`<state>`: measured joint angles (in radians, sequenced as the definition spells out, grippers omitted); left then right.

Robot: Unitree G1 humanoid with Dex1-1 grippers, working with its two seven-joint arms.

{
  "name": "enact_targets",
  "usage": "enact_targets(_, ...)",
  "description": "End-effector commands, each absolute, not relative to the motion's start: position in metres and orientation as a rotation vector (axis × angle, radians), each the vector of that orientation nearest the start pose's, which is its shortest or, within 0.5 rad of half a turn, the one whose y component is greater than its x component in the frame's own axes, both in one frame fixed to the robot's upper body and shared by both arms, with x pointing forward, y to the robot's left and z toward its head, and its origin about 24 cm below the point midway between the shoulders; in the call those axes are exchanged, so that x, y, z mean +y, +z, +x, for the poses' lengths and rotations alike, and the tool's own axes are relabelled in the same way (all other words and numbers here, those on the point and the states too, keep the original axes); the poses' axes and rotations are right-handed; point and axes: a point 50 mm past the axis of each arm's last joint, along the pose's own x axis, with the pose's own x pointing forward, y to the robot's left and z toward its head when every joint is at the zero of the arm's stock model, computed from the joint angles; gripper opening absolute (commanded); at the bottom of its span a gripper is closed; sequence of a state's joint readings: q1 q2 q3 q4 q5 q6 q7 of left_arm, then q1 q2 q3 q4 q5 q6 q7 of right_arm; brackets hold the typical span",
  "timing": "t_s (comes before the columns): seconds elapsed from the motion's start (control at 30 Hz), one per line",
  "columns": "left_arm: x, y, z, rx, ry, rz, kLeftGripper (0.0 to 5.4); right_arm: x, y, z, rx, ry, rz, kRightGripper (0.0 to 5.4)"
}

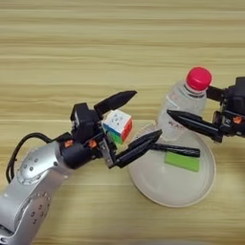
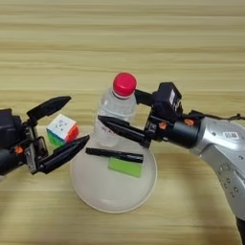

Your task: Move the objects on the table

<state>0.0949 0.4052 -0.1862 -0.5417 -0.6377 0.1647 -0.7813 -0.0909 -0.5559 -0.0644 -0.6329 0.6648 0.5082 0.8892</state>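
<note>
Nearest, the round cream plate (image 2: 113,196) holds a black pen (image 2: 114,154) and a green block (image 2: 125,167), both lying flat. At the plate's nine o'clock, the left gripper (image 1: 130,122) has its fingers spread wide above the puzzle cube (image 1: 117,126), not closed on it; whether the cube rests on the table (image 1: 119,48) I cannot tell. At the plate's twelve o'clock, the right gripper (image 2: 115,112) brackets the clear bottle (image 2: 115,115), one finger across its front, contact unclear. Only the bottle looks moved yet; the plate crowds both.
</note>
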Motion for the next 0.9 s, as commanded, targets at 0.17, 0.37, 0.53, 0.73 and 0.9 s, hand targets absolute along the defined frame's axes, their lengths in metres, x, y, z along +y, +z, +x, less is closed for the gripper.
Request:
enact_targets(0.17, 0.098, 0.125, 0.18, -0.187, -1.343, -0.123, 5.4, -0.139, 0.184, 0.191, -0.194, 1.348, -0.055, 3.2)
enact_targets(0.37, 0.091, 0.122, 0.181, -0.172, -1.403, -0.094, 5.4, -0.134, 0.184, 0.188, -0.186, 1.392, -0.047, 3.2)
enact_targets(0.53, 0.085, 0.123, 0.184, -0.184, -1.427, -0.085, 5.4, -0.129, 0.182, 0.185, -0.168, 1.434, -0.055, 3.18)
enact_targets(0.73, 0.082, 0.124, 0.187, -0.189, -1.454, -0.057, 5.4, -0.124, 0.179, 0.184, -0.142, 1.474, -0.075, 3.18)
enact_targets(0.9, 0.081, 0.125, 0.189, -0.192, -1.472, -0.016, 5.18, -0.121, 0.173, 0.185, -0.103, 1.489, -0.103, 3.18)
